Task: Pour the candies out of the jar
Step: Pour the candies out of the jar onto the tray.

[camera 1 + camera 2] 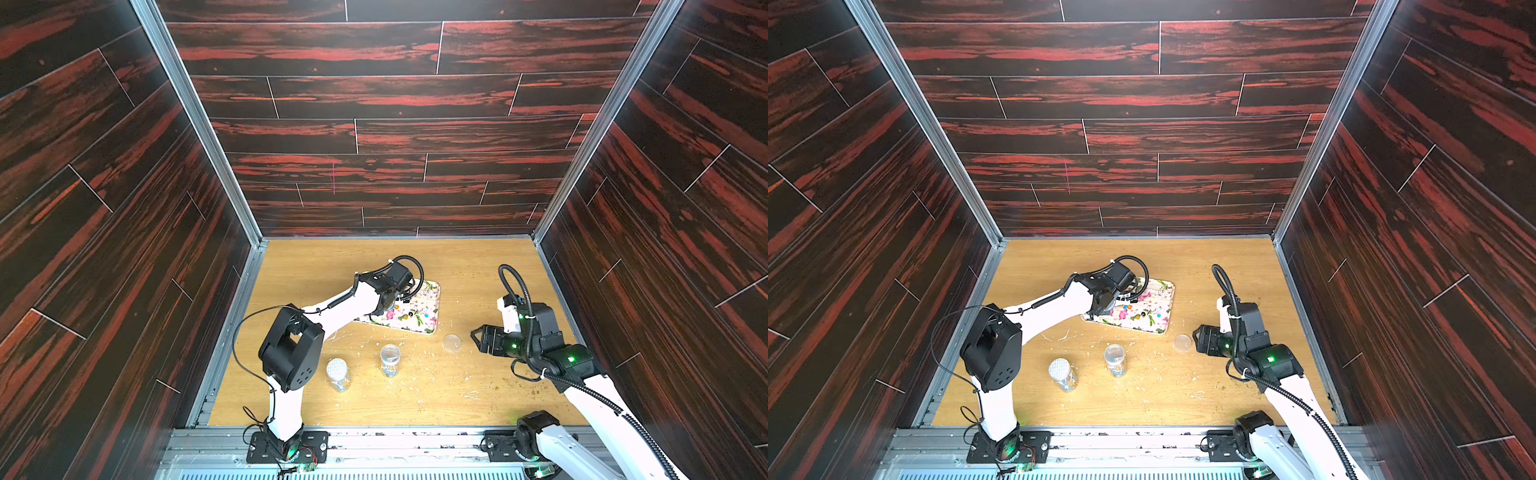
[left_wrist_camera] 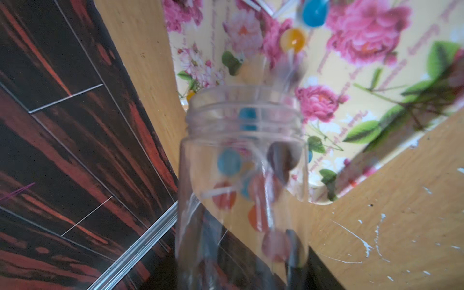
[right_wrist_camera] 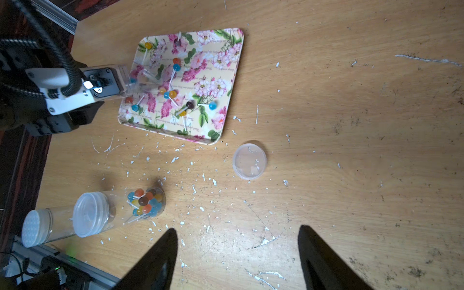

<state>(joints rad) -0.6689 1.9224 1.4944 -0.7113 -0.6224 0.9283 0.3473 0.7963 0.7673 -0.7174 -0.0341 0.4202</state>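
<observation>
Candies (image 3: 172, 94) pouring from the jar (image 2: 241, 150) the left gripper (image 3: 125, 84) clamps by the left rim of the tray (image 3: 226, 75) could skip onto the bench (image 3: 351, 125); right gripper (image 3: 237, 228) gapes empty.

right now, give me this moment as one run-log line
phase: pouring | left pincer: shut on jar, tipped over tray | candies: some on tray, some in jar | right pincer: open, empty, beside loose lid
</observation>
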